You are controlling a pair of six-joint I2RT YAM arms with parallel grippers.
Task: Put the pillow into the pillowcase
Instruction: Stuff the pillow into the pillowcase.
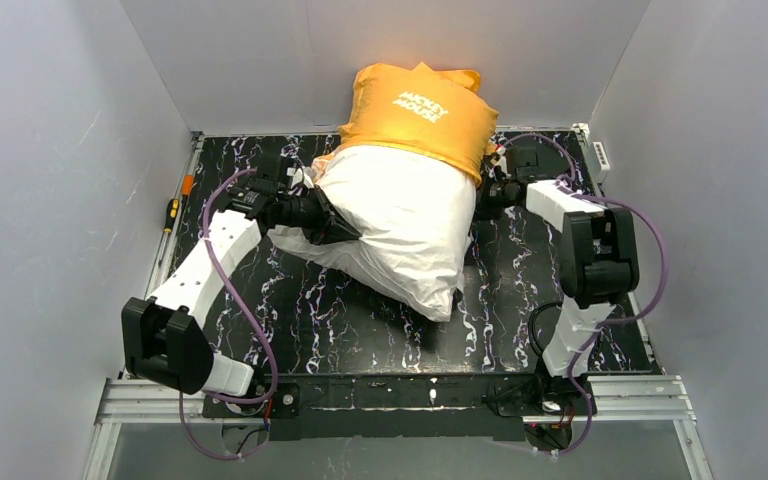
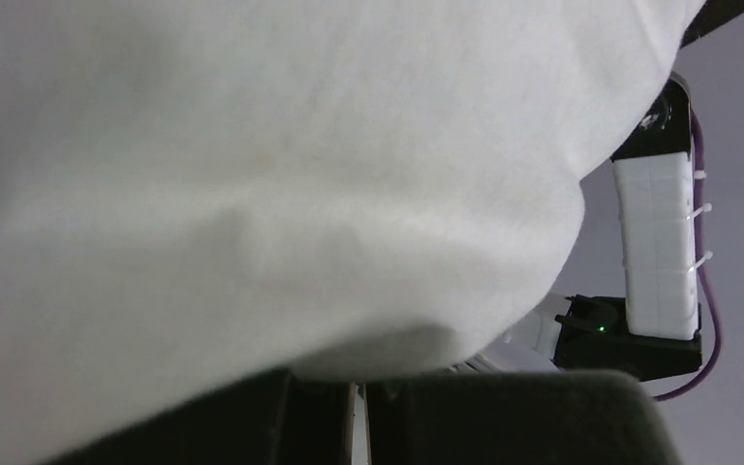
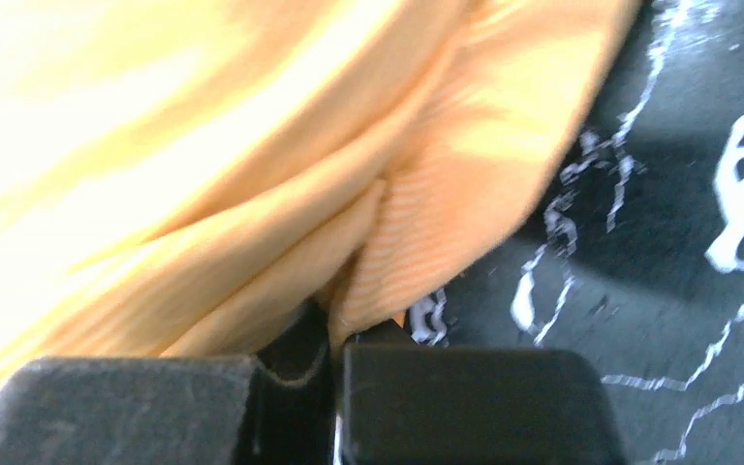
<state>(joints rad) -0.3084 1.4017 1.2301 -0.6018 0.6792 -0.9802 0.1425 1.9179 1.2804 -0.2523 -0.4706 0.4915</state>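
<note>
The off-white pillow (image 1: 405, 225) lies in the middle of the black marbled table (image 1: 360, 320). Its far end sits inside the orange pillowcase (image 1: 420, 110), which shows white "MICKEY MOUSE" lettering and leans on the back wall. My left gripper (image 1: 338, 226) is at the pillow's left side. In the left wrist view the pillow (image 2: 271, 174) fills the frame, and the left gripper (image 2: 358, 392) has its jaws together, pinching the fabric. My right gripper (image 1: 488, 190) is at the pillowcase's right edge. In the right wrist view it (image 3: 334, 354) is shut on a fold of the orange pillowcase (image 3: 252, 174).
Grey walls enclose the table on three sides. A screwdriver (image 1: 172, 212) lies along the left rail. A white power strip (image 1: 600, 155) sits at the far right corner. My right arm (image 2: 654, 242) shows past the pillow in the left wrist view.
</note>
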